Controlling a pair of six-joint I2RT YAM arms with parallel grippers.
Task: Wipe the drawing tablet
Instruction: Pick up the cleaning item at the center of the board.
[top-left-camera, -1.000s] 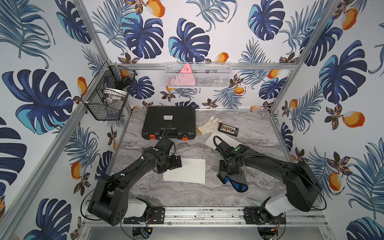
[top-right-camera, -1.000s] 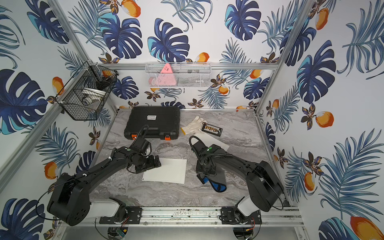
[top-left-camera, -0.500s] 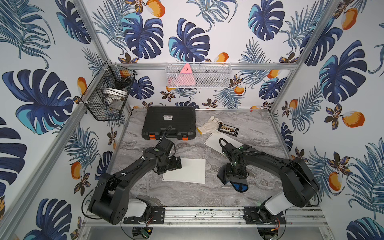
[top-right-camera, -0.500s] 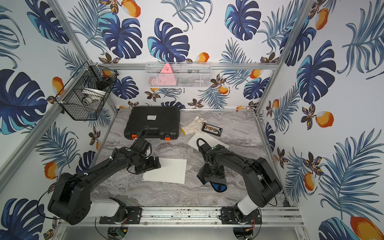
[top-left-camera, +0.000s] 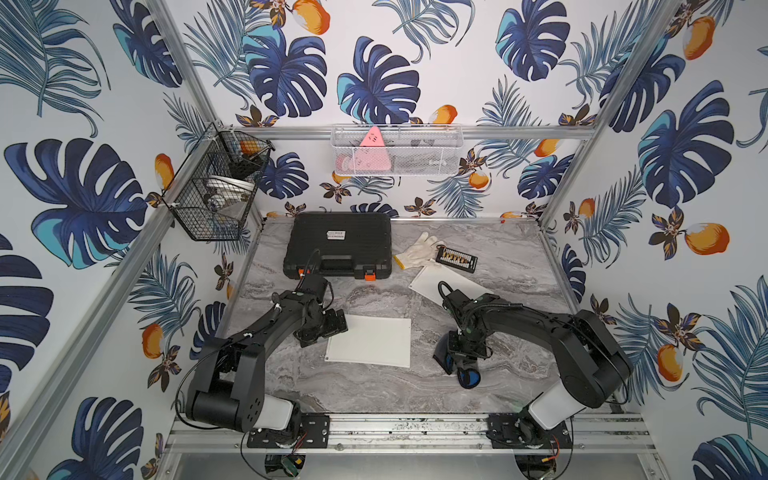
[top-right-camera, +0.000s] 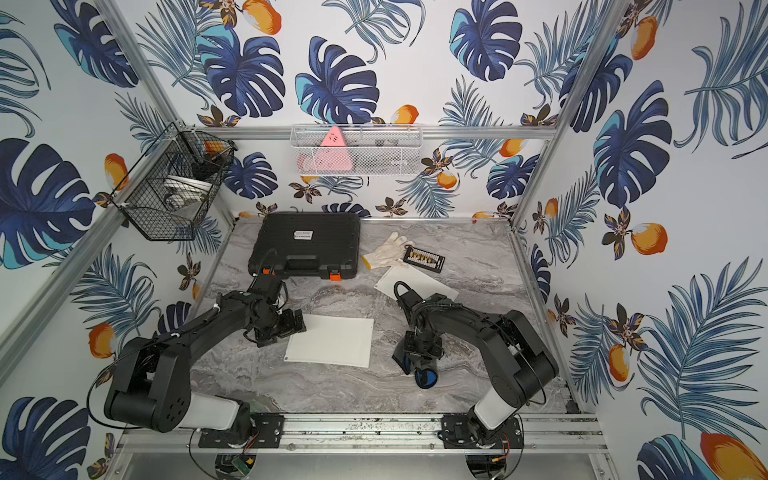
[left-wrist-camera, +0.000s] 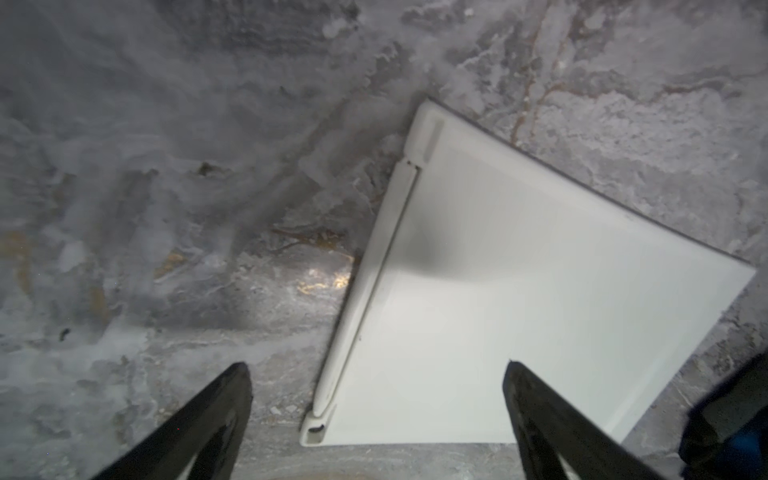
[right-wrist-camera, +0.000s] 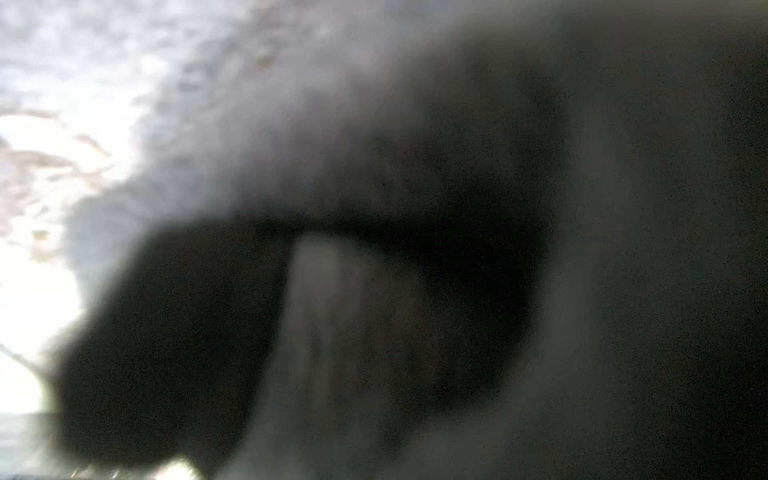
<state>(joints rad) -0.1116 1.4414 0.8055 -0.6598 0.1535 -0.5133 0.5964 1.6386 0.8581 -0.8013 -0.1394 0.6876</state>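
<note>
Plainly, the coming move turns on one line. The white rectangular plastic drawing tablet (top-left-camera: 369, 341) lies flat in the middle of the grey marble bench (top-left-camera: 365, 399). It is at 9 o'clock from the right gripper (top-left-camera: 460, 362), apart from it, with bare marble between. Its long axis runs 9 to 3 o'clock in both top views, so I judge a wipe would sweep along that line.

The right gripper's jaws are closed and pressed down into a crumpled black-and-blue cloth (top-left-camera: 469, 377), which spills out at 5 o'clock. Whether a fold is truly pinched I cannot tell, since the right wrist view is a dark blur.

The left gripper (top-left-camera: 337, 330) is the nearer one. Its jaws stand wide and empty at the tablet's 9 o'clock short edge, and in the left wrist view that edge runs up between the two fingers (left-wrist-camera: 548, 419).

Against the earlier frames, the tablet sits as it did and the left arm has moved left, while the right arm and cloth have shifted only slightly.
</note>
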